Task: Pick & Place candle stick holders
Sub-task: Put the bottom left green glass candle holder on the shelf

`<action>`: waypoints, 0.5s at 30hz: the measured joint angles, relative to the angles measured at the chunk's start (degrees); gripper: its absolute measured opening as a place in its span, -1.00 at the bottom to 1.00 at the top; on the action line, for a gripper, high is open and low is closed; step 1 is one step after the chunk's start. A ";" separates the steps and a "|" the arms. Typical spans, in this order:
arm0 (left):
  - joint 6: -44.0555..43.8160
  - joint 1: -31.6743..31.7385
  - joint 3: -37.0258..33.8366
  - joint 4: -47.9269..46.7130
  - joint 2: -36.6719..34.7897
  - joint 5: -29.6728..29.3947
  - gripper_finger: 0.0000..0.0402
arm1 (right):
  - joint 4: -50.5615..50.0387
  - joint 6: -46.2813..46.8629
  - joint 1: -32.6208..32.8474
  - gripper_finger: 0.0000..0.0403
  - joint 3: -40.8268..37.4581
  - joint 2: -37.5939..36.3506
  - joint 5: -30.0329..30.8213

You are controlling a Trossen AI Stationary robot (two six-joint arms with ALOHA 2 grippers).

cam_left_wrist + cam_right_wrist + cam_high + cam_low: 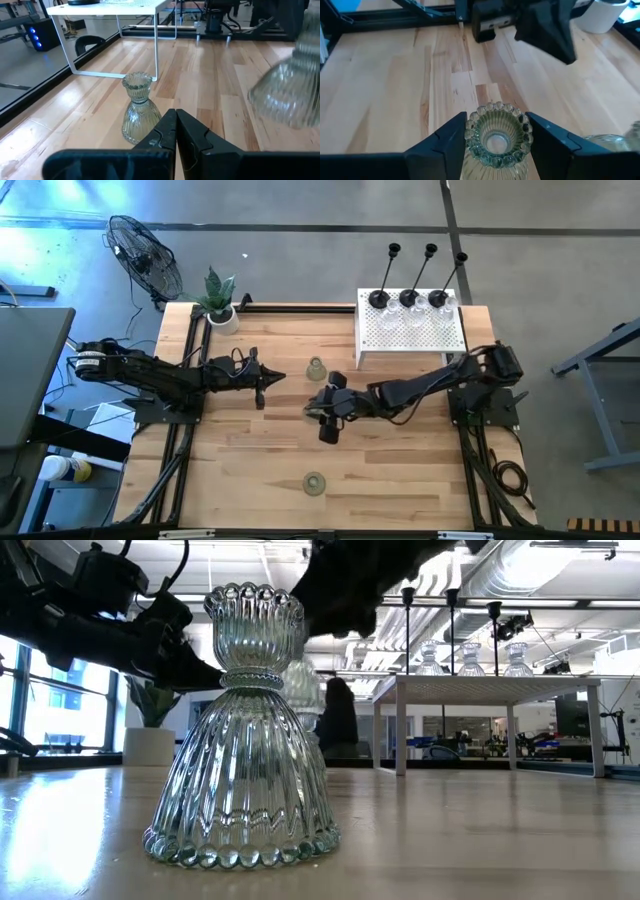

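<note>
The right gripper (495,135) held a green holder (496,134) by its ribbed cup near the tabletop's middle, fingers on either side, probably to carry it toward the white rack (410,330) at the far right corner, where six holders already stood. That arm reached low from the right edge; the left gripper (176,131), fingers pressed together, pointed at another green holder (139,108) nearby, while a third (315,484) waited near the front edge.

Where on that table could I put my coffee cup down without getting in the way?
The front left corner, left of the lone green holder, is bare wood. The middle is crowded: both grippers and another green holder. The white perforated box carries six holders.
</note>
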 joint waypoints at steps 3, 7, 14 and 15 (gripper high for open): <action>0.02 0.00 0.00 0.00 0.02 0.00 -1.00 | -2.76 0.00 0.00 -0.12 0.00 -2.71 0.09; 0.13 0.00 0.00 -0.01 0.01 0.00 -1.00 | -6.63 0.00 0.00 -0.13 0.00 -6.95 0.27; 0.13 0.00 0.00 -0.02 0.01 0.00 -1.00 | -15.28 0.98 0.07 -0.12 0.00 -14.90 0.34; 0.11 0.00 0.00 -0.02 0.00 0.00 -1.00 | -16.63 1.17 0.12 -0.12 0.00 -16.12 0.56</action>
